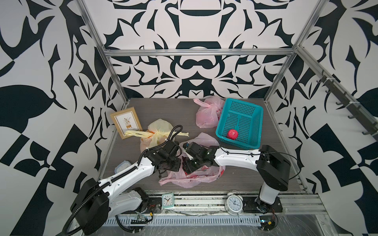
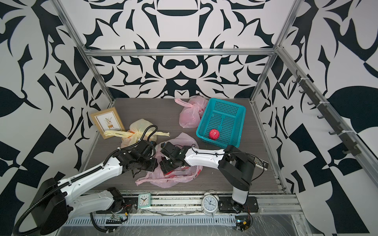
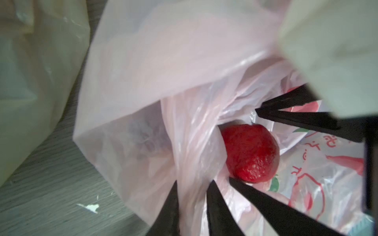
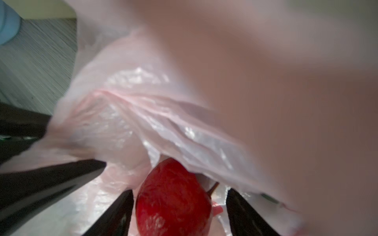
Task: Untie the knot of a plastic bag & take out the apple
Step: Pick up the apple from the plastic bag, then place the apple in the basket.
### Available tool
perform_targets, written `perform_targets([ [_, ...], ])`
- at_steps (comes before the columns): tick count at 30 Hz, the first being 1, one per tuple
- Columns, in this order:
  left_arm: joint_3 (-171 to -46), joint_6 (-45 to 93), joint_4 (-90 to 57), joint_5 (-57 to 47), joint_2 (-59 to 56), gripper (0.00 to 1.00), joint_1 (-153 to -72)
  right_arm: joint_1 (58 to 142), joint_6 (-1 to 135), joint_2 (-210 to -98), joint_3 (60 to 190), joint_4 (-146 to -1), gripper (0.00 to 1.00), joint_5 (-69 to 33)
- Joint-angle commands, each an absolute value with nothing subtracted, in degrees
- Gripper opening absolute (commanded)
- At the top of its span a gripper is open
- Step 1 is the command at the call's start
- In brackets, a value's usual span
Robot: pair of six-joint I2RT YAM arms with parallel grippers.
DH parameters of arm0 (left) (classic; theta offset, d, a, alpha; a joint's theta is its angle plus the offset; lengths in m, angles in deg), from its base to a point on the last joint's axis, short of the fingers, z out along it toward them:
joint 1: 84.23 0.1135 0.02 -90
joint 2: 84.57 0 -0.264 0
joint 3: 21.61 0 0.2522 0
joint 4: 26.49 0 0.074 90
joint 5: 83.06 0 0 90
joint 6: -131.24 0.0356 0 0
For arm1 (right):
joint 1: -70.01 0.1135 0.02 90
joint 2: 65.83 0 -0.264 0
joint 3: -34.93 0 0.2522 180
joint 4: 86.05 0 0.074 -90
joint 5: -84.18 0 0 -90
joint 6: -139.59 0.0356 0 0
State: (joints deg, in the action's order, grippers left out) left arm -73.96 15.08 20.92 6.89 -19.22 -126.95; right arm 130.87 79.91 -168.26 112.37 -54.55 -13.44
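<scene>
An untied pink plastic bag (image 1: 190, 177) lies open at the front middle of the table. In the left wrist view my left gripper (image 3: 194, 183) is shut on a fold of the bag's film and holds its mouth up. Inside the bag lies a red apple (image 3: 249, 151). In the right wrist view my right gripper (image 4: 180, 191) is open inside the bag, one finger on each side of the apple (image 4: 173, 198), with a gap on one side. In both top views the two gripper heads hide this apple.
A teal basket (image 1: 243, 114) at the back right holds another red apple (image 1: 232, 134). A knotted pink bag (image 1: 206, 114) lies beside it and a knotted yellow bag (image 1: 157, 130) beside a picture frame (image 1: 126, 122). A blue-lidded box (image 1: 122, 166) and two clocks (image 1: 167, 200) (image 1: 234, 203) sit at the front.
</scene>
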Motion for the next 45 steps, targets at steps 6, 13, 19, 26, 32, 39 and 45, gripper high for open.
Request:
perform_targets([
  [6, -73.1, 14.4, 21.0, 6.5, -19.4, 0.25, -127.0, 131.7, 80.8, -169.9, 114.5, -53.4, 0.73, -10.8],
  [13, -73.6, 15.3, 19.8, 7.4, -19.4, 0.25, -127.0, 131.7, 80.5, -167.1, 112.7, -56.2, 0.55, -4.2],
  [19, -76.7, 18.0, 18.8, 8.9, -16.6, 0.25, -127.0, 131.7, 78.9, -163.9, 112.3, -56.6, 0.45, -2.7],
  [26, -83.0, 22.5, 16.4, 11.0, -12.3, 0.25, -126.5, 131.2, 73.9, -153.8, 111.5, -52.3, 0.44, -5.1],
  [32, -89.6, 27.2, 15.3, 11.7, -8.1, 0.25, -125.9, 126.8, 71.6, -142.2, 111.8, -51.0, 0.44, -4.7],
  [39, -90.6, 27.9, 18.2, 11.8, -10.1, 0.24, -125.8, 115.7, 68.6, -133.9, 113.9, -47.6, 0.44, 6.6],
  [45, -86.2, 26.4, 21.0, 11.8, -17.7, 0.25, -125.8, 100.3, 66.1, -139.3, 115.0, -45.3, 0.45, 9.3],
])
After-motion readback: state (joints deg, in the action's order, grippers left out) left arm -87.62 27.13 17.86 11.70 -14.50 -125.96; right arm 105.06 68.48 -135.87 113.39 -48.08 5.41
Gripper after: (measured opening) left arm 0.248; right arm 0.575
